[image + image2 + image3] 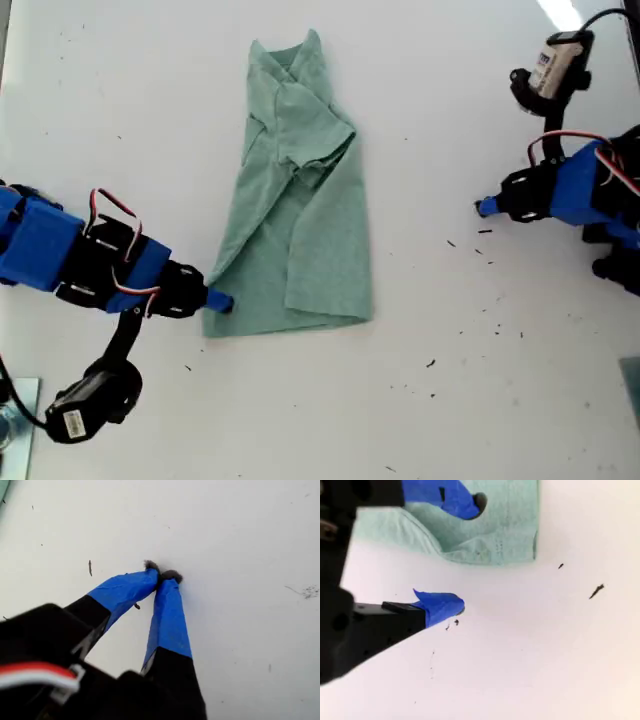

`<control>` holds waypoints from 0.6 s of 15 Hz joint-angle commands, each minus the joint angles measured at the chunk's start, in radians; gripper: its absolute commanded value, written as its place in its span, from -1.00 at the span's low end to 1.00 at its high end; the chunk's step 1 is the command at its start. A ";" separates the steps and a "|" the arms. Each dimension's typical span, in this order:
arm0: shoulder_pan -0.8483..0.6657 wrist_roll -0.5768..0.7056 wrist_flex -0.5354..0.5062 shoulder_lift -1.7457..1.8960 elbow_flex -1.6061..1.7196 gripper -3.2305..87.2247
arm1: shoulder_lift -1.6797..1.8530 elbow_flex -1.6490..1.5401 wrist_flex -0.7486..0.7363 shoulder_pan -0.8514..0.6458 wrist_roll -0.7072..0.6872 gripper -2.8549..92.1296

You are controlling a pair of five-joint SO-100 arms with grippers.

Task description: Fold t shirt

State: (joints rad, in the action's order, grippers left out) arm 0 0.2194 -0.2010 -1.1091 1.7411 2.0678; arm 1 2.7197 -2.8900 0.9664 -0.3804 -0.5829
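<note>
lying folded on the white table [450, 420], the t shirt [300, 230] has my second gripper [467, 550] parted at its seven-o'clock hem corner — my first gripper [162, 575] pinched together, empty, on bare tabletop.

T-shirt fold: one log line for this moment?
t-shirt: partly folded lengthwise, flat | first gripper: shut, empty, over bare table | second gripper: open at t-shirt's bottom corner

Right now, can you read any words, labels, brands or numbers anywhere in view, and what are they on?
Nothing legible.
White label on the camera module at the exterior view's upper right: print too small and blurred to read.
White label on the camera module at its lower left: likewise unreadable.
The t shirt carries no print.
</note>
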 commanded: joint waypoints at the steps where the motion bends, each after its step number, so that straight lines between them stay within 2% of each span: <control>1: -0.006 -0.009 0.048 -0.005 -0.012 -0.93 | -0.003 -0.009 -0.020 0.002 -0.002 -0.89; 3: -0.043 0.000 0.031 0.123 -0.025 -0.93 | -0.002 -0.011 -0.020 0.003 0.002 -0.89; 5: -0.100 0.011 -0.118 0.247 -0.109 -0.93 | 0.005 -0.014 -0.018 0.003 0.003 -0.89; 7: -0.152 0.075 -0.204 0.279 -0.255 -0.93 | 0.012 -0.015 -0.017 0.003 0.003 -0.89; 9: -0.173 0.126 -0.212 0.218 -0.371 -0.93 | 0.037 -0.025 -0.011 0.003 0.006 -0.89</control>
State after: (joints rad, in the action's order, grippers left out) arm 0 0.0706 -0.1028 -1.3116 1.9574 1.8070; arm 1 2.7489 -2.9100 0.9664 -0.3804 -0.5829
